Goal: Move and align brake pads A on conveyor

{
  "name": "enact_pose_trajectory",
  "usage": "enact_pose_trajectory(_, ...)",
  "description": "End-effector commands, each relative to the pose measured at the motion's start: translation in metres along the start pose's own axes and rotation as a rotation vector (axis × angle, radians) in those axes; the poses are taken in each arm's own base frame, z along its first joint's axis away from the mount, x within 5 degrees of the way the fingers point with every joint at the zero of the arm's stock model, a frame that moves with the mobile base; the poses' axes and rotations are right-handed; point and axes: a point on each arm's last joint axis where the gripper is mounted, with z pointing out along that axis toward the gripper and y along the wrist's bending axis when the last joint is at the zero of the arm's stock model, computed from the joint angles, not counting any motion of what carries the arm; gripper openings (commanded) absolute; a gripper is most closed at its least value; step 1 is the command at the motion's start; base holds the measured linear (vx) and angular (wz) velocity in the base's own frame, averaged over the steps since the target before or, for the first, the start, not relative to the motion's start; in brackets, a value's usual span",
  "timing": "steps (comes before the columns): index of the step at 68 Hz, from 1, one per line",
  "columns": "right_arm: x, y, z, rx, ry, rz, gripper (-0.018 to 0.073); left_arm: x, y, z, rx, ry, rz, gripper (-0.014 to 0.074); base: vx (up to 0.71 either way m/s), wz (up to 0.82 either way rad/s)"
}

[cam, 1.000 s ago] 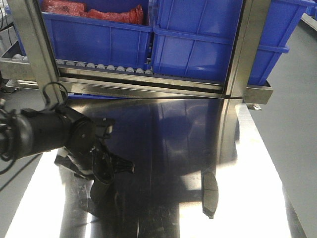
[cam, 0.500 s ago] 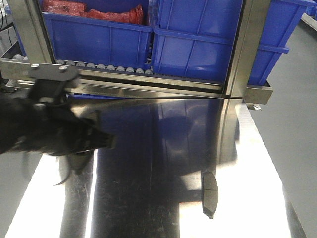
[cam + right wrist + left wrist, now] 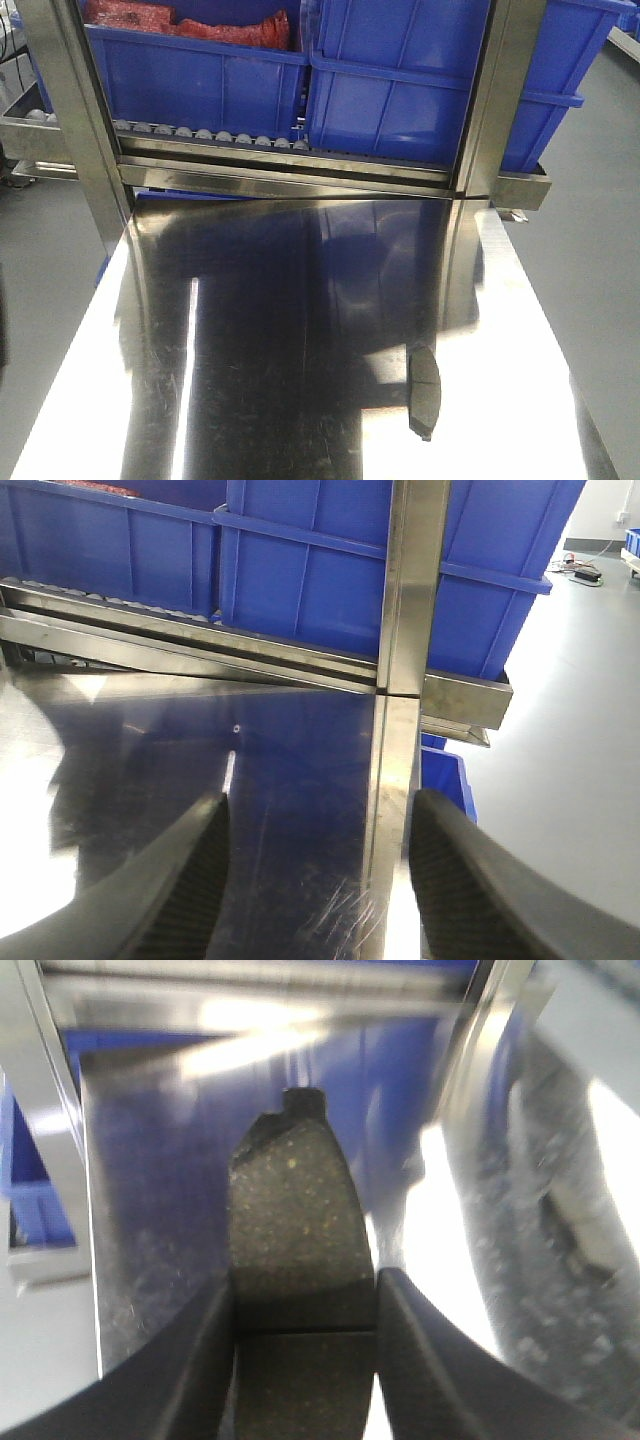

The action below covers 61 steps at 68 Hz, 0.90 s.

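One brake pad [image 3: 424, 392] lies loose on the steel table [image 3: 250, 350] in the front view. Neither gripper shows there, so where it sits relative to them cannot be told. At least three blue bins [image 3: 200, 75] stand on the rack [image 3: 300, 175] behind the table.

In the left wrist view, the left gripper [image 3: 305, 1285] is closed narrow on a second pad [image 3: 295, 1210]. Its fingers [image 3: 200, 1360] press the two long edges close to the groove, and about half the pad juts ahead past the fingertips. Table surface lies under and ahead of it. The pad is lifted clear.

In the right wrist view, the right gripper [image 3: 315, 820] stands wide apart with nothing between its fingers. A steel post [image 3: 405, 600] rises straight ahead of it, with the bins beyond.

A roller track appears under the bins in the front view.

The grip is on smooth, curved edges, so the held pad could likely pivot or slip out during a fast swing. It would then land skewed or short of the conveyor. The post ahead of the right gripper looks like a collision risk on any forward reach.

Count in sight: two pads, one held and one loose, at least three bins in front, two posts, two grippers.
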Motion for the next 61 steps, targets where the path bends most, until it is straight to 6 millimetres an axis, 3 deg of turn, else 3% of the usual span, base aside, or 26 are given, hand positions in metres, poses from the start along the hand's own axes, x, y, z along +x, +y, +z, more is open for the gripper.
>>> enact_pose_trajectory(1,-0.013,0.0,-0.001,0.003,-0.083,-0.017,0.0398,-0.001,0.004,-0.022,0.053,-0.167,-0.005,-0.0006,0.0,0.0)
enact_pose_trajectory(9,-0.013,0.0,-0.001,0.003,-0.083,-0.017,0.0398,0.019,0.012,-0.039,0.085,-0.238,-0.001,-0.0006,0.0,0.0)
enact_pose_trajectory(22,-0.013,0.0,-0.001,0.003,-0.083,-0.017,0.0398,0.042,0.016,-0.045,0.137,-0.27,-0.005,-0.0006,0.0,0.0)
enact_pose_trajectory(61,-0.014,0.0,-0.001,0.003,-0.084,-0.017,0.0398,0.041,0.017,-0.047,0.138,-0.298,0.001,-0.0006,0.0,0.0)
